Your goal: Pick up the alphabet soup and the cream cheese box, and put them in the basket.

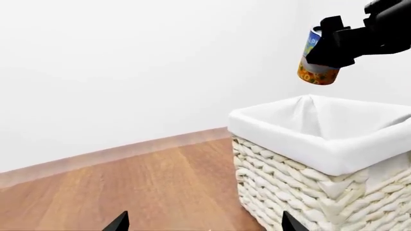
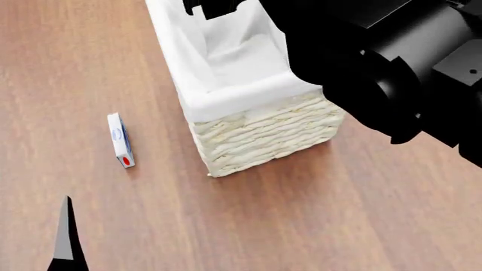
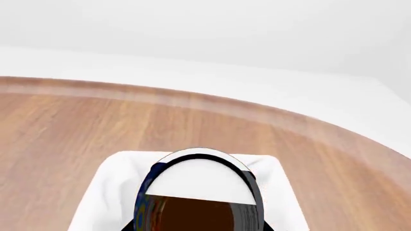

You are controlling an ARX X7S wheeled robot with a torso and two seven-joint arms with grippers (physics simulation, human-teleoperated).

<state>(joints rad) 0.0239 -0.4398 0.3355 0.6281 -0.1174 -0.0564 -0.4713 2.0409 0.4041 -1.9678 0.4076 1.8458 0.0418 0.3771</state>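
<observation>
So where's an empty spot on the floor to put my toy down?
The brown wooden floor is bare in front of the cream woven wicker basket, and between it and the flat white cream cheese box. Over the basket it is crowded: the right hand holds the blue-labelled alphabet soup can there.

The alphabet soup is hanging in the right gripper directly above the basket. The cream cheese box is lying on the floor, left of the basket and apart from it.
</observation>
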